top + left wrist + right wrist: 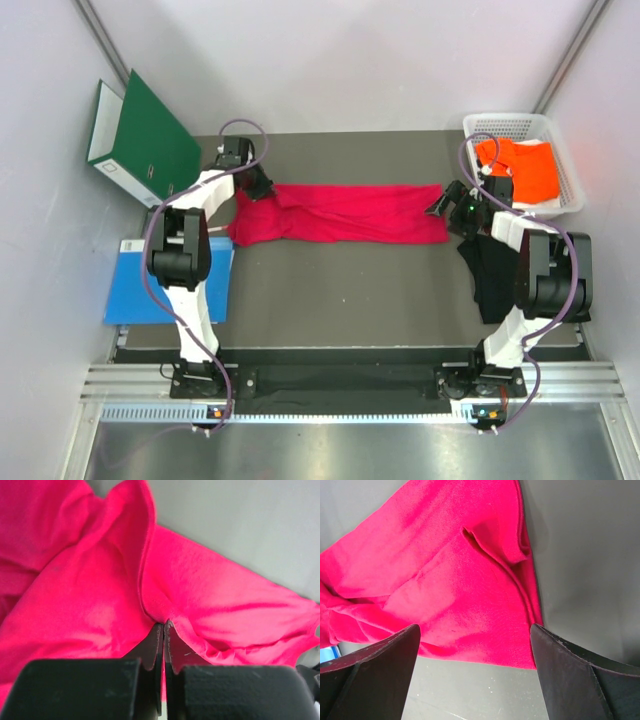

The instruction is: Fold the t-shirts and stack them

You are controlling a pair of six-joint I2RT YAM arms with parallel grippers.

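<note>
The crimson red t-shirt point(340, 212) lies stretched in a long band across the back of the table. My left gripper point(258, 186) is at its left end and is shut on a pinch of the red cloth point(100, 595), which bunches up around the fingertips point(164, 627). My right gripper point(447, 206) is open and empty just over the shirt's right end point(455, 580), its fingers point(375, 665) spread wide above the hem. The black t-shirt point(493, 280) lies crumpled under the right arm. The orange t-shirt point(525, 170) sits in the white basket point(572, 190).
A green binder point(145, 140) stands at the back left. A flat blue sheet point(140, 285) lies on the left beside the left arm. The basket stands at the back right corner. Grey walls close in on both sides.
</note>
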